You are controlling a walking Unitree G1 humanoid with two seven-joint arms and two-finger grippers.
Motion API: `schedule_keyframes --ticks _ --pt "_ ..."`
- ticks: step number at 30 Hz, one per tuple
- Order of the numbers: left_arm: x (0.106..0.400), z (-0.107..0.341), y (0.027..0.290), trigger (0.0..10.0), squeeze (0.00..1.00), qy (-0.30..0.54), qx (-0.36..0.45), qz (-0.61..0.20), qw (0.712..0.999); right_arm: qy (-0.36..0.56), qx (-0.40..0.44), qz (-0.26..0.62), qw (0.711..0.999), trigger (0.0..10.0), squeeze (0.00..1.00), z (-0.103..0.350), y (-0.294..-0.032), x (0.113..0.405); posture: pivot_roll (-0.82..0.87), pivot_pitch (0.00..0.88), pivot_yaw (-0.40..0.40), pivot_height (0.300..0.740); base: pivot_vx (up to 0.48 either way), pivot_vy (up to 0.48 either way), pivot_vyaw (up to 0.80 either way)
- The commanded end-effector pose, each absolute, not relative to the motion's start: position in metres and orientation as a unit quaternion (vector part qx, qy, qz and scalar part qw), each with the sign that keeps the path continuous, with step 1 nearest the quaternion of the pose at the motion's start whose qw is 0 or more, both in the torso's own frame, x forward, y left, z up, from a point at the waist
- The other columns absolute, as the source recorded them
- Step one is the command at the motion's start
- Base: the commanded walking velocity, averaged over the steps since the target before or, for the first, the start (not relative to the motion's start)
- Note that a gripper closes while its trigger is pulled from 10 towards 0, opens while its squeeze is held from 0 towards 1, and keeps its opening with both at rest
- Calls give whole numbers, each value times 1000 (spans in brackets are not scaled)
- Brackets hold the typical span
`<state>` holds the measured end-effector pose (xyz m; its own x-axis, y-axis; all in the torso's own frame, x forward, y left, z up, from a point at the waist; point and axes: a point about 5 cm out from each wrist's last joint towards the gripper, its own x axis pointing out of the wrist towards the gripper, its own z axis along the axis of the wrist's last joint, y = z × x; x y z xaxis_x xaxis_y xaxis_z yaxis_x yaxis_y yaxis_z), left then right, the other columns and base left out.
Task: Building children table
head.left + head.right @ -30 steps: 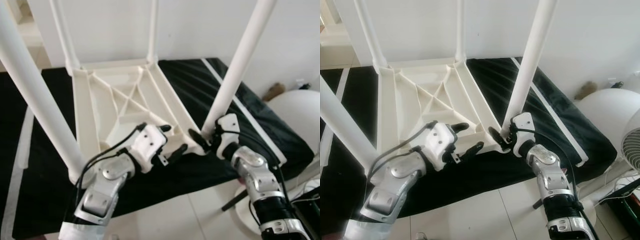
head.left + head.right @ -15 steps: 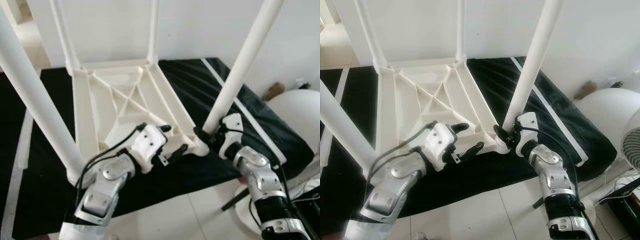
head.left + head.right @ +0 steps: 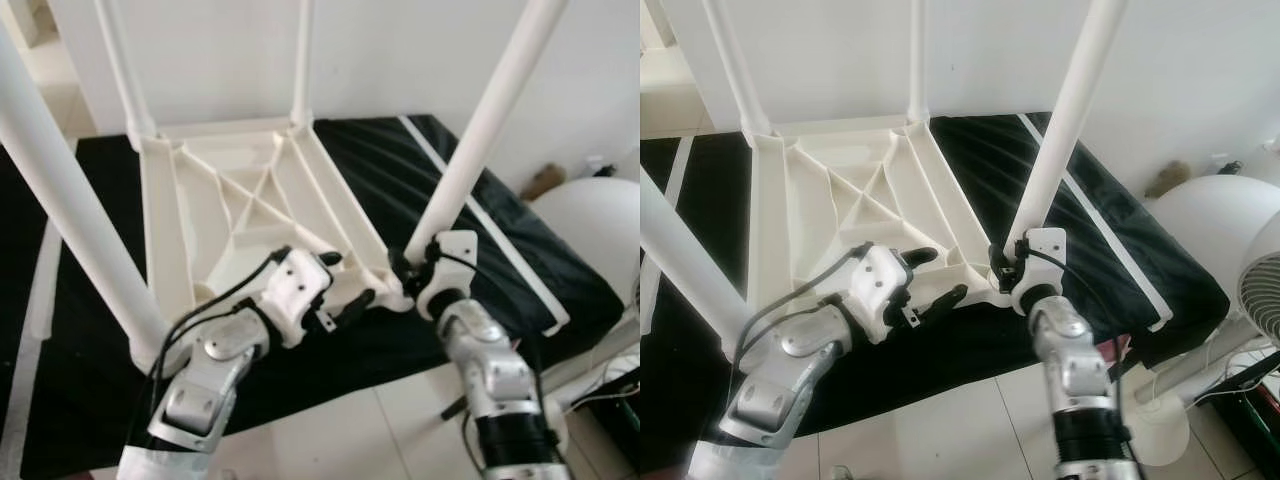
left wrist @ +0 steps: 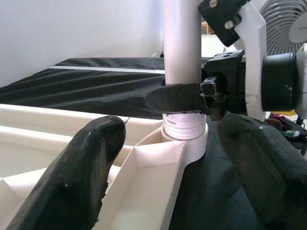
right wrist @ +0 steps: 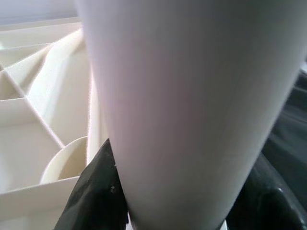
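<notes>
The white children's table lies upside down on a black mat, its legs pointing up. My right gripper is shut on the base of the near right leg, just above the corner socket. In the left wrist view, screw threads show between the leg and the socket. In the right wrist view the leg stands between the black fingers. My left gripper is open over the table's near rim, a short way left of that corner.
The other near leg rises at the left and two far legs stand by the white wall. A round white object and a fan stand to the right of the mat. Tiled floor lies in front.
My right forearm has swung inward to the left while its gripper stays on the leg's base. The left arm has not moved.
</notes>
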<state>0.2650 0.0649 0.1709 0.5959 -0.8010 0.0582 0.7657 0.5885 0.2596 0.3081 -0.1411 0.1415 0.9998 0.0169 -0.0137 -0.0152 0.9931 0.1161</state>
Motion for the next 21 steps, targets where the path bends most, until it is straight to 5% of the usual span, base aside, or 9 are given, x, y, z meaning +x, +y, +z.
schedule_keyframes --ticks 1,7,19,20,21 --pt "264 172 64 10000 0 -87 101 -436 890 43 72 -56 995 10000 0 124 -155 302 1 62 -61 740 0 0 0" --pt "264 173 63 10000 0 -87 95 -441 888 59 129 -52 988 10000 0 121 -119 294 0 59 -54 740 0 0 0" --pt "263 173 63 10000 0 -85 94 -453 882 34 115 -63 991 10000 0 131 -124 293 -3 60 -56 740 0 0 0" --pt "263 173 64 10000 0 -86 93 -454 882 27 112 -48 992 10000 573 134 -123 292 -4 60 -54 740 0 0 0" --pt "263 173 64 10000 0 -86 93 -454 882 27 112 -48 992 10000 573 134 -123 292 -4 60 -54 740 0 0 0"
